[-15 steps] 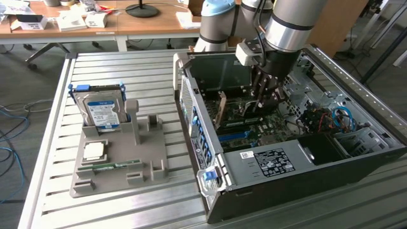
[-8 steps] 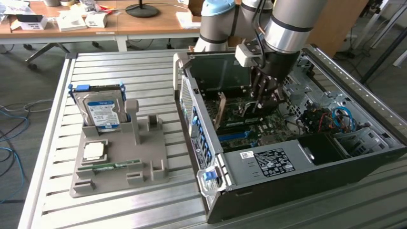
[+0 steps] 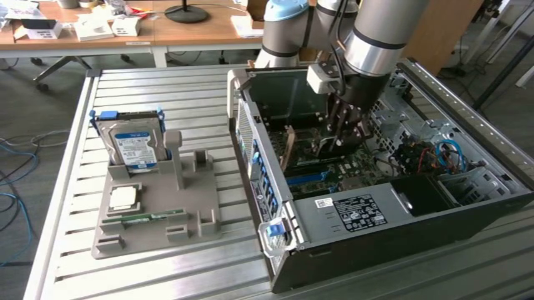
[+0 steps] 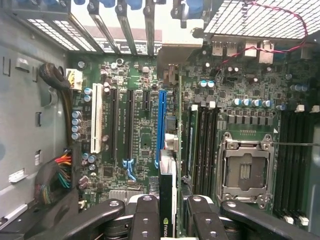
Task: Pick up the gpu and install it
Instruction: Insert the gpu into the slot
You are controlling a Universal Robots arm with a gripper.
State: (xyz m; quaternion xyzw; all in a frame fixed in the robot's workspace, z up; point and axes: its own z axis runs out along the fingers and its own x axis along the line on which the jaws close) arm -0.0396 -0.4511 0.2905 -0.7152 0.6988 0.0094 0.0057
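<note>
Inside the open computer case [image 3: 376, 256], upper centre of the exterior view, the pincer [image 3: 344, 139] was clamped on the gpu [image 4: 167, 200], edge-on in line with the blue slot [image 4: 161, 125].

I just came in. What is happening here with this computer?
A robot arm is reaching into the open PC case. Its gripper is closed on the gpu, held edge-on and in line with the blue slot. I cannot tell whether the card is seated. A hard drive stands in the grey holder on the exterior view's left.
</note>
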